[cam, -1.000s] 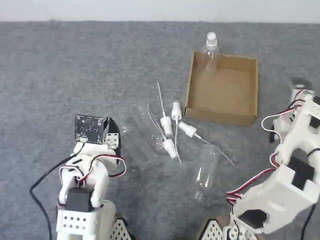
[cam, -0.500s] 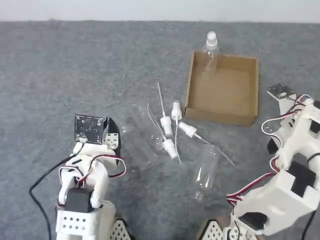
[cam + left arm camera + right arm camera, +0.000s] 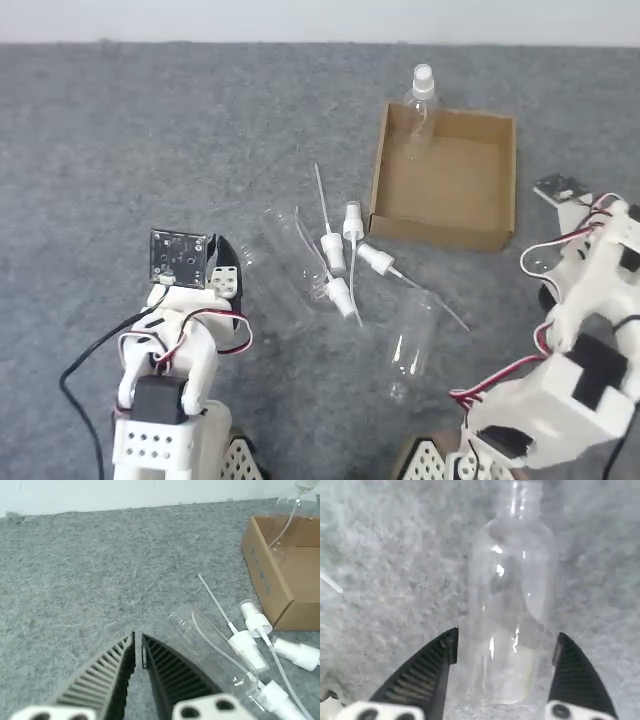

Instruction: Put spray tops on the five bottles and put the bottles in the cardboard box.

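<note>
1. Right claw released: jaws spread either side of a clear uncapped bottle lying on the gray tabletop.
2. Left claw clenched, empty, near left, just beside a second uncapped bottle.
3. Loose spray tops lie mid-tabletop, left of the cardboard box.
4. Capped bottle leans at the box's far-left corner.

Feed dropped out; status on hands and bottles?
Left hand shut, empty. Right hand open, framing uncapped bottle. One capped bottle at far corner of cardboard box. Nothing blocking.
</note>
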You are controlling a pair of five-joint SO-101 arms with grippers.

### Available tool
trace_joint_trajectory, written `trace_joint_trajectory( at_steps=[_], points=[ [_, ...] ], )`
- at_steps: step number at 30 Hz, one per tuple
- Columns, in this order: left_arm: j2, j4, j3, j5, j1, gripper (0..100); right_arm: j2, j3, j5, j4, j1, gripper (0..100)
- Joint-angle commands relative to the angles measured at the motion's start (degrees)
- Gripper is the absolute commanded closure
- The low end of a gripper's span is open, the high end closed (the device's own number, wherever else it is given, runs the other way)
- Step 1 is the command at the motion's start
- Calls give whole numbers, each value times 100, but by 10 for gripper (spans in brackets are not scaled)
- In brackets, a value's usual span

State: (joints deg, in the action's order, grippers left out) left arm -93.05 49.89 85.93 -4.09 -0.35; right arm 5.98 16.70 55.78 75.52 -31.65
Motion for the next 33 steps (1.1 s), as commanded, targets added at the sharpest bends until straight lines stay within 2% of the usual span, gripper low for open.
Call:
trace_joint_trajectory(
  at_steps=[1, 8, 15, 19, 28, 33],
  points=[
    [-114, -35, -22, -53, 18, 988, -532, -97, -273, 31, 75, 733],
    [-114, -35, -22, -53, 18, 988, -497, -923, -580, 198, 629, 723],
    [-114, -35, -22, -53, 9, 988, -365, -1099, -747, 154, 1112, 727],
    [-114, -35, -22, -53, 9, 988, 163, -1213, -870, -198, 1103, 727],
    [-114, -35, -22, -53, 9, 988, 1218, -1785, -633, -48, 796, 729],
    [-114, -35, -22, -53, 18, 988, 1411, -1785, -607, -57, 787, 814]
  ],
)
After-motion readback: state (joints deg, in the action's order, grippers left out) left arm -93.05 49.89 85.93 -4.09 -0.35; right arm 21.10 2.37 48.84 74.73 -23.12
